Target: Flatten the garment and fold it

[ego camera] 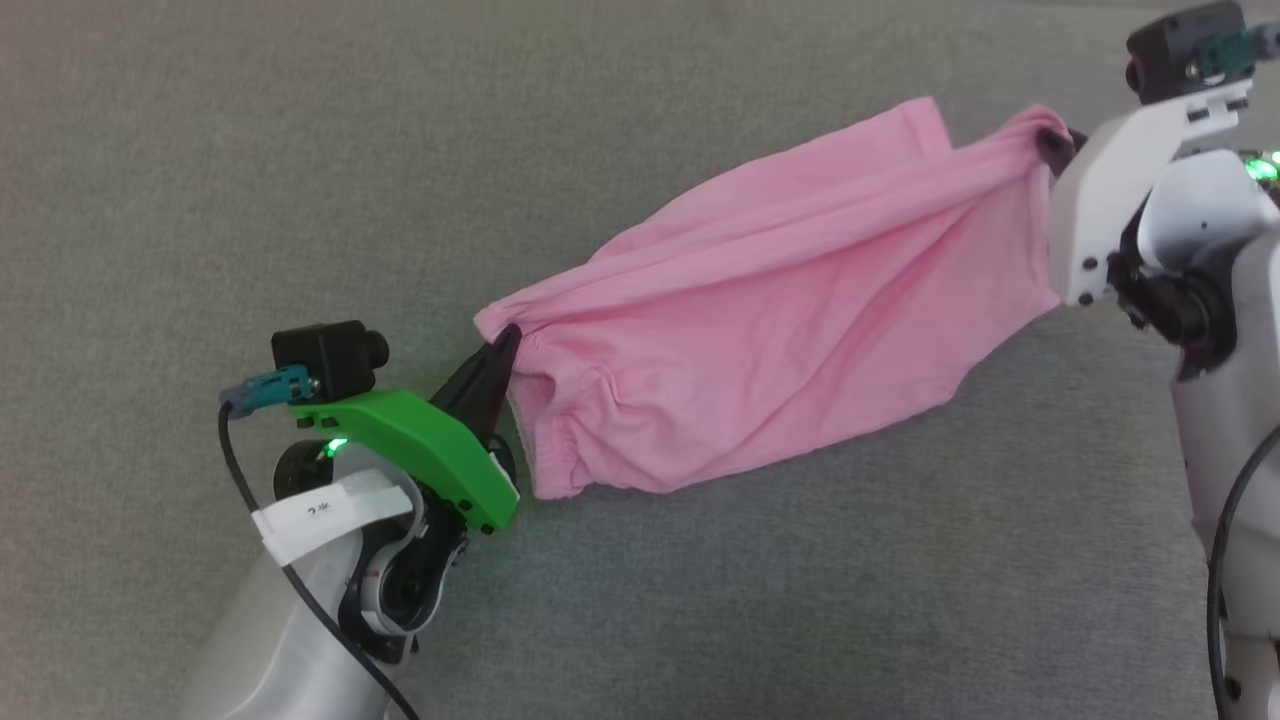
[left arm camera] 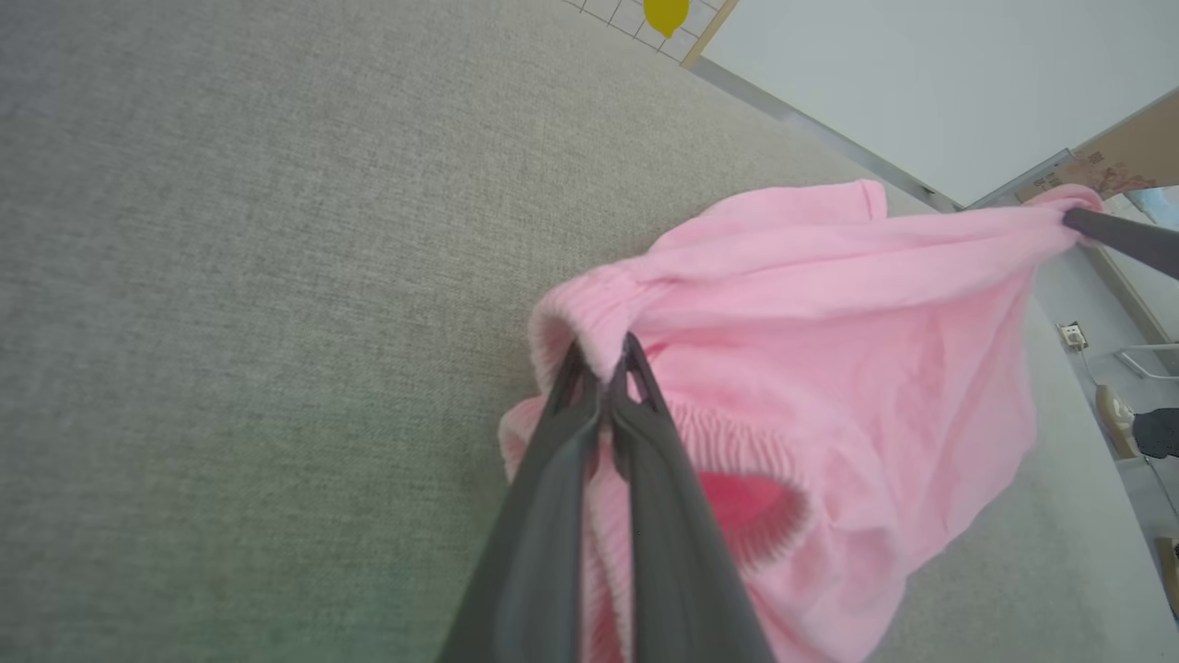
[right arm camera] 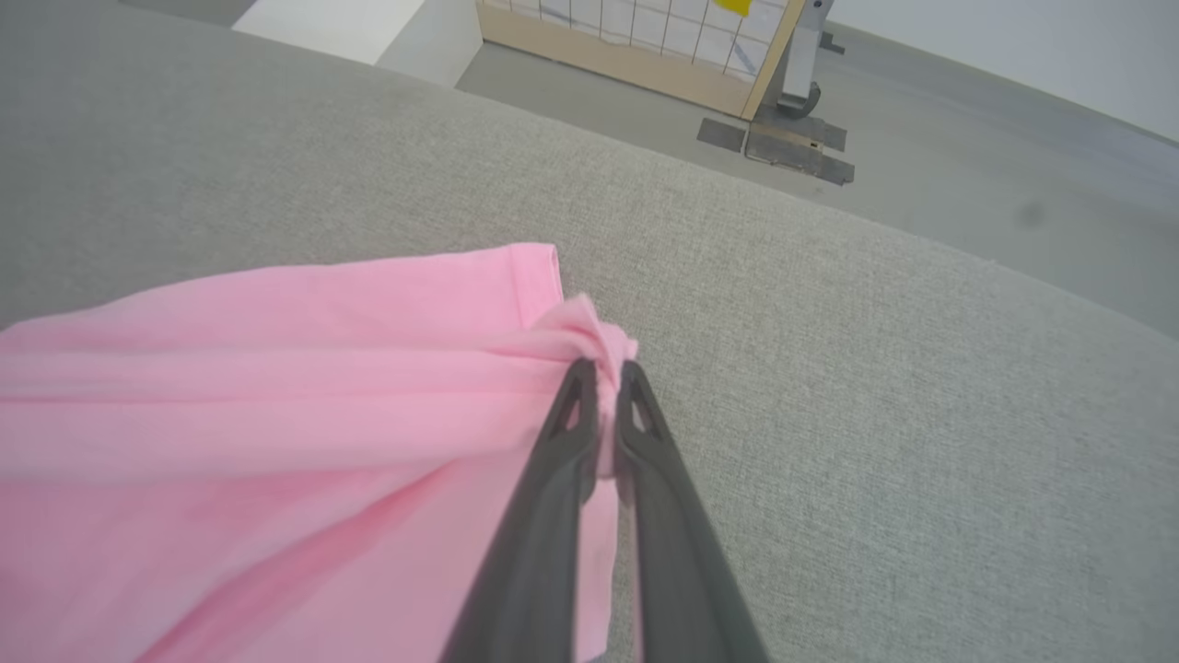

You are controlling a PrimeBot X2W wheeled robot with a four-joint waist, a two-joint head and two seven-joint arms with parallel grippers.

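Shorts (ego camera: 800,330) over grey fabric surface (ego camera: 200,150); bkgd grid panel (right arm camera: 636,37), maybe yellow tag (left arm camera: 665,14).

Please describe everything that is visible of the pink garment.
The garment is a plain light pink pair of shorts in thin, soft fabric, with a gathered elastic waistband. It is stretched, creased, between the left gripper, shut on the waistband end, and the right gripper, shut on the leg end. Its lower part sags towards the grey cloth surface.
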